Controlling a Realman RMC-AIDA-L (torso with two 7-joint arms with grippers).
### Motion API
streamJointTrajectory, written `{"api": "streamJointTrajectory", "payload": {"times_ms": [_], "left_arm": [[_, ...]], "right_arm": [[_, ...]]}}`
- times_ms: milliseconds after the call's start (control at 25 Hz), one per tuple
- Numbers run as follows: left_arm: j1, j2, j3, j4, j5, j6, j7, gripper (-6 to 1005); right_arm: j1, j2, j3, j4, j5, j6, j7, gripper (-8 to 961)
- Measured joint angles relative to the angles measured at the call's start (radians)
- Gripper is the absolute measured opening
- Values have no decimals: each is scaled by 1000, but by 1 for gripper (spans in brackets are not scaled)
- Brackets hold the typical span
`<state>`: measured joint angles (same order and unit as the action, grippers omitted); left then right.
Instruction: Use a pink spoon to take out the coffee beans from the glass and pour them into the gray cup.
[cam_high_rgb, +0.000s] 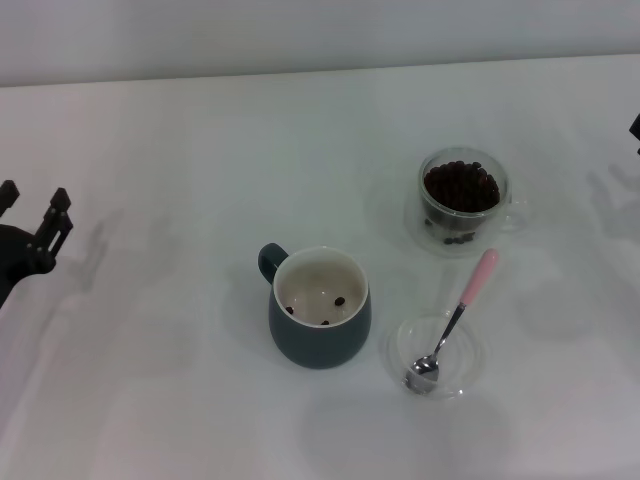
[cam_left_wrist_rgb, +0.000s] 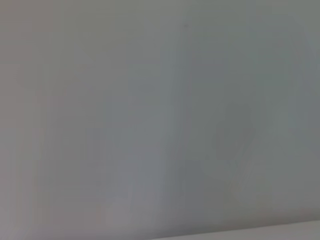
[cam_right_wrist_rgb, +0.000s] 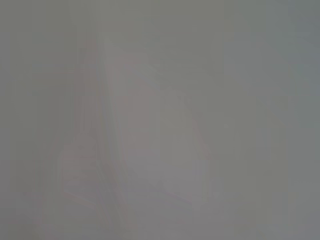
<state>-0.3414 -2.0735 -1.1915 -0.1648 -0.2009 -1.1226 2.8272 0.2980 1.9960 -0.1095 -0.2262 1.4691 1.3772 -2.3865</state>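
Head view: pink spoon (cam_high_rgb: 452, 325) lies diagonal, bowl toward robot inside clear dish (cam_high_rgb: 437, 356), pink handle pointing away toward glass (cam_high_rgb: 462, 203). Glass holds coffee beans (cam_high_rgb: 460, 187); a few beans lie in gray cup (cam_high_rgb: 319, 307), left of dish. Left gripper (cam_high_rgb: 32, 212) at far left edge, fingers apart, empty, well apart from spoon. Right gripper barely visible at right edge; state unreadable. Wrist views blank.

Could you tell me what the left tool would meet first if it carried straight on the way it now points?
Probably nothing: the left tool, at the table's left edge, points up and away, toward bare tabletop. The gray cup and the glass lie off to its right, though depth is unclear.
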Motion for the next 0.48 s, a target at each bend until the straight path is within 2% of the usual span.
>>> {"api": "streamJointTrajectory", "payload": {"times_ms": [200, 480], "left_arm": [[2, 3, -5, 6, -32, -4, 0, 609], [13, -1, -98, 18, -43, -6, 0, 610]], "right_arm": [[0, 2, 76, 74, 1, -19, -130, 369], [3, 3, 101, 103, 11, -22, -197, 434]]}}
